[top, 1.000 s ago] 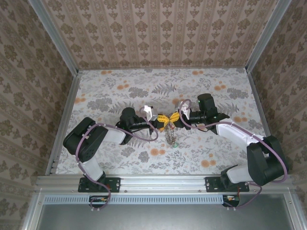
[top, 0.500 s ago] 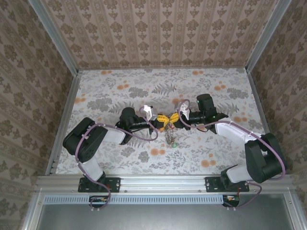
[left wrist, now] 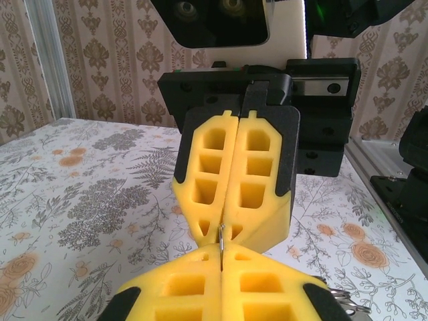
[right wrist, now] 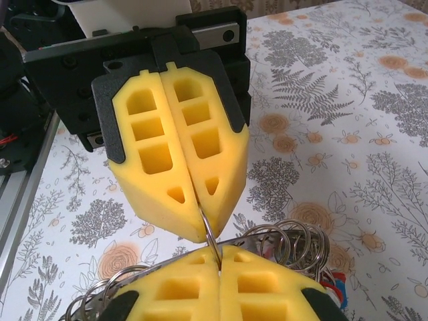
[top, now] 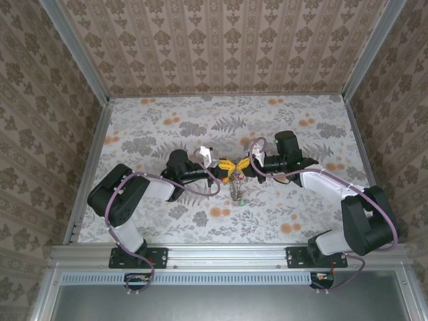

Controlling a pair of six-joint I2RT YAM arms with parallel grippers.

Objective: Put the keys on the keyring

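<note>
Centre of the overhead view: left gripper [top: 225, 166] and right gripper [top: 243, 166] meet tip to tip, each pressed together on the thin wire of the keyring [right wrist: 208, 232]. The keys [top: 239, 194] hang bunched just below, apparently already threaded. Closing and releasing the hoop seem left to do.

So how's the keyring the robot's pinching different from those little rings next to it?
The keyring is a single thin wire; the little rings are coiled loops. The keyring is pinched between both pairs of shut jaws; the little rings sit bunched beside them. Both are shiny silver metal.
</note>
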